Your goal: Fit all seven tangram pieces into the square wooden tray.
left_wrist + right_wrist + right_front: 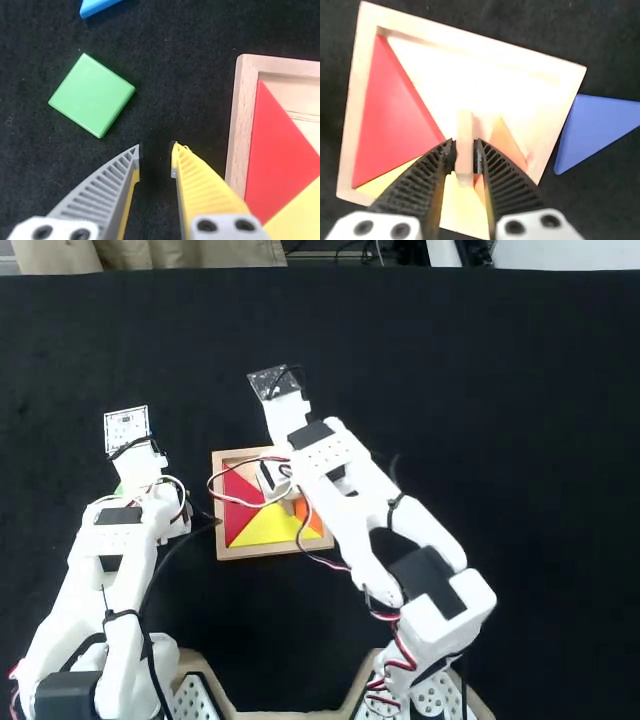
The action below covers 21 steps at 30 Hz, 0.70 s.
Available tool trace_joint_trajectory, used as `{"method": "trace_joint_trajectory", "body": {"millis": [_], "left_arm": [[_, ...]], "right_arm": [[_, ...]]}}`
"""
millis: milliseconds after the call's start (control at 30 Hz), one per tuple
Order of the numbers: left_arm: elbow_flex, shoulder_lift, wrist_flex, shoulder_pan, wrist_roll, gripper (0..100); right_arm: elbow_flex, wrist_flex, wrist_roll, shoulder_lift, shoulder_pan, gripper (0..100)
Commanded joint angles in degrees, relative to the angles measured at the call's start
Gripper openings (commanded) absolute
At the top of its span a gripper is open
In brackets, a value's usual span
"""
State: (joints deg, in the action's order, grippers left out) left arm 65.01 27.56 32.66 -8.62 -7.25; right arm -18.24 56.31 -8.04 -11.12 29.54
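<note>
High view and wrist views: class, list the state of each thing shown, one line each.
Square wooden tray: partly filled.
Red triangle: flat in tray.
Yellow triangle: flat in tray.
Green square: flat, outside tray.
Dark blue triangle: flat, outside, beside tray.
Left claw: open, empty.
Right claw: shut on pale upright piece.

Wooden tray: right side hidden under the right arm in the high view (orange piece barely peeks out).
Light-blue piece: cut off at the view's edge, shape unclear.
Blue triangle: one corner cropped.
Pale piece: blurred, pinched in the right gripper; shape unreadable.
</note>
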Motion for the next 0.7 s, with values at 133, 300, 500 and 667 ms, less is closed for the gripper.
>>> {"method": "trace_joint_trajectory", "body": {"millis": [133,300,500,667], "left_arm": [[-0.48,1.76,-1.05,0.40,-0.53,11],[-0.48,1.76,-1.05,0.48,-0.53,11],[-0.48,1.76,-1.05,0.48,-0.53,11],[-0.48,1.76,-1.05,0.48,-0.53,11]], "right_arm": [[4.53,0.18,-0.35,0.40,-0.79,1.1],[4.62,-0.97,-0.26,0.13,-2.20,1.1],[4.53,-1.05,-0.26,0.04,-2.11,1.1],[4.53,-1.14,-0.18,0.04,-2.20,1.5]]}}
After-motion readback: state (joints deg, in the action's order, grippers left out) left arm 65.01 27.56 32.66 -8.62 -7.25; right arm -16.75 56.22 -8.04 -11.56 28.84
